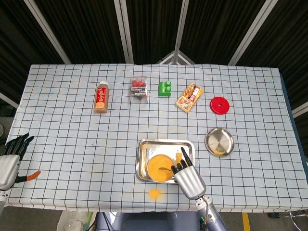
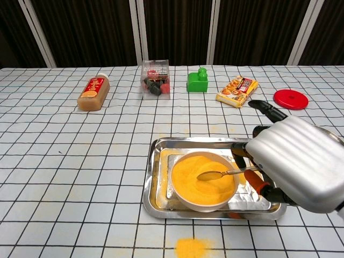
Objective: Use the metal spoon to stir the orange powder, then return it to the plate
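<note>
A white bowl of orange powder (image 2: 204, 179) (image 1: 160, 168) stands inside a steel tray (image 2: 160, 207) (image 1: 165, 143). My right hand (image 2: 299, 163) (image 1: 188, 177) sits at the tray's right side and holds the metal spoon (image 2: 223, 173) by its handle. The spoon's bowl lies over the powder, just above or on its surface. The round metal plate (image 1: 220, 142) rests right of the tray, with a little orange powder in it. My left hand (image 1: 10, 159) stays at the table's left edge, fingers apart, holding nothing.
A spill of orange powder (image 2: 192, 247) lies in front of the tray. Along the far side stand a brown bottle (image 2: 93, 92), a clear box (image 2: 156, 80), a green block (image 2: 198, 80), a snack packet (image 2: 237, 91) and a red disc (image 2: 290, 99).
</note>
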`<state>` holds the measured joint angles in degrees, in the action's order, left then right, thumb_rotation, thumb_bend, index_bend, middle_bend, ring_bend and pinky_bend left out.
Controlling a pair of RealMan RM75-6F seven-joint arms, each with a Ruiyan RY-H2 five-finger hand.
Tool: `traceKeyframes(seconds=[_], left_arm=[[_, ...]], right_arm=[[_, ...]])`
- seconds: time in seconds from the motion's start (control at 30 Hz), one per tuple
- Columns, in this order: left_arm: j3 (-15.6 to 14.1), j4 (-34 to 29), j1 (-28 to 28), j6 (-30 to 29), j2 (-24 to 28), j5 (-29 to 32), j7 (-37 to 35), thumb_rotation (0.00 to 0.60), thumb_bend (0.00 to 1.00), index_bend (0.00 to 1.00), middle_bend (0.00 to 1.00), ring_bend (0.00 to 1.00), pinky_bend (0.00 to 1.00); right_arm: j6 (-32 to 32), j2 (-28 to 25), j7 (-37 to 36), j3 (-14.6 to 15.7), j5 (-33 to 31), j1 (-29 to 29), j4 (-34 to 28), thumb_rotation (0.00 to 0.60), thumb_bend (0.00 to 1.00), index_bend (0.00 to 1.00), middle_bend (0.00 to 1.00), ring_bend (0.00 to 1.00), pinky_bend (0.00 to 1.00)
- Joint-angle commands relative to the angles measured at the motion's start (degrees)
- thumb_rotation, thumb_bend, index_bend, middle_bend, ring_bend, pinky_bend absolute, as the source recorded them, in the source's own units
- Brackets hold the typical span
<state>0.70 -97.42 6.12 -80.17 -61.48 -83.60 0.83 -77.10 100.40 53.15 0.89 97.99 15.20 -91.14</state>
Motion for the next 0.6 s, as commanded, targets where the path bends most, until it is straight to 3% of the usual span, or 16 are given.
traceKeyframes(seconds=[0.03, 0.37, 0.6], left_arm=[[0.0, 0.0, 0.0, 0.1, 0.0, 0.1, -0.1, 0.6, 0.0, 0.0, 0.0, 0.0, 0.0], [0.0, 0.0, 0.1, 0.3, 0.0, 0.2, 0.0, 0.6, 0.0, 0.0, 0.0, 0.0, 0.0], [0.0, 0.0, 0.1, 0.3, 0.0, 0.3, 0.0, 0.6, 0.0, 0.0, 0.0, 0.0, 0.0]], right_arm=[[0.6, 0.1, 0.8, -0.2, -0.9, -0.1, -0.3, 0.6, 0.75, 0.95, 0.79, 0.47, 0.0], [-0.2, -1.7, -0.6, -2.2, -2.2, -0.2, -3.4, 0.6, 0.75, 0.95, 0.79, 0.47, 0.0], [-2.5, -6.8, -2.9, -8.0, -5.2, 0.1, -6.7, 0.6, 0.75, 0.95, 0.79, 0.47, 0.0]])
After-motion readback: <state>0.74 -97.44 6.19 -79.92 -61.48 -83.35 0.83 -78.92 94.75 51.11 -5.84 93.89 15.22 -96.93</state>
